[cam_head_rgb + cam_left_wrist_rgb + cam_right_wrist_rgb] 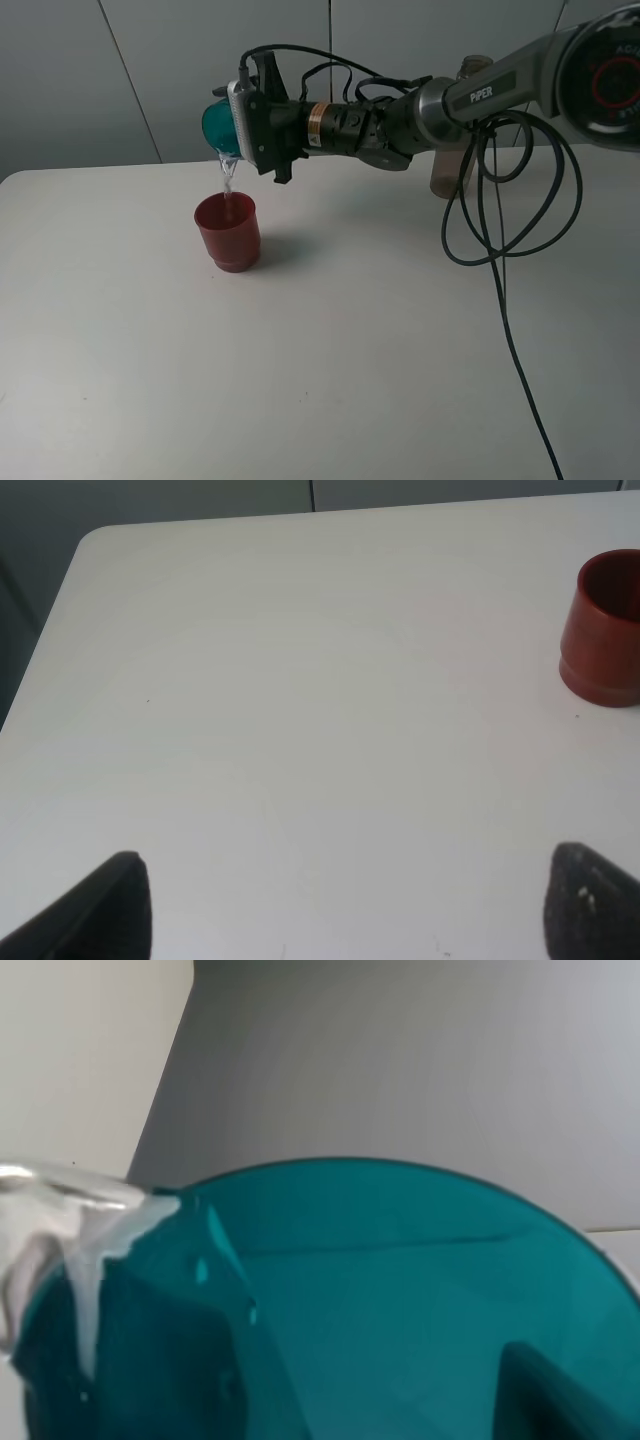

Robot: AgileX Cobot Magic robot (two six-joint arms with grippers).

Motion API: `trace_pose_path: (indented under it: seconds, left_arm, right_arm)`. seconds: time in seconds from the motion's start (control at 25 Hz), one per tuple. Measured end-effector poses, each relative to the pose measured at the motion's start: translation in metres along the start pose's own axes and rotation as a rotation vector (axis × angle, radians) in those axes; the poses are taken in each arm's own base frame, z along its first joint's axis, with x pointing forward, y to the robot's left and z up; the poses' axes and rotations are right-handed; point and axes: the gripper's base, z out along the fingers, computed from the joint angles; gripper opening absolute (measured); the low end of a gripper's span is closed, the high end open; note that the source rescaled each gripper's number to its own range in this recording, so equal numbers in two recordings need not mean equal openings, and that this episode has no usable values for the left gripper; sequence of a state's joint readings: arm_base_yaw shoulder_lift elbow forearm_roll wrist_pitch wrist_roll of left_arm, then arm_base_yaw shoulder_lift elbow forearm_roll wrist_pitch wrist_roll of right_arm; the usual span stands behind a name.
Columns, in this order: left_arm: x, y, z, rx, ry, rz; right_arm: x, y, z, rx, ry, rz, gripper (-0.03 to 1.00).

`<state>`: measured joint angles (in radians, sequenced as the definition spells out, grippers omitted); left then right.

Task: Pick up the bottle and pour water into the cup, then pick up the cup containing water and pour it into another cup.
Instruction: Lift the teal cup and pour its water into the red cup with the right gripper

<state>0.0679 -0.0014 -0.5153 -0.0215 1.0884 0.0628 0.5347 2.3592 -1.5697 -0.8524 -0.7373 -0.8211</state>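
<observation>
The teal cup (217, 123) is tipped on its side above the dark-red cup (227, 232), with my right gripper (232, 125) shut on it. A thin stream of water (229, 180) falls from its rim into the red cup. In the right wrist view the teal cup (380, 1310) fills the frame, with water spilling over its lip (70, 1230). The smoky bottle (445, 175) stands at the back right, mostly hidden behind the right arm. My left gripper (345, 905) hangs open over bare table, well apart from the red cup (605, 630).
The white table (350, 350) ends at a rounded far-left corner (95, 540). Black cables (500, 220) loop down from the right arm to the front right. A grey wall stands behind the table.
</observation>
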Motion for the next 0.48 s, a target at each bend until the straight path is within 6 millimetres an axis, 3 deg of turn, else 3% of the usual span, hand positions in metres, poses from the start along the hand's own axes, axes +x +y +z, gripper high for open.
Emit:
trace_pose_path:
  seconds: [0.48]
  left_arm:
    - [0.0000,0.0000,0.0000,0.000,0.000,0.000]
  right_arm:
    - [-0.0020,-0.0022,0.0000,0.025,-0.021,-0.105,0.06]
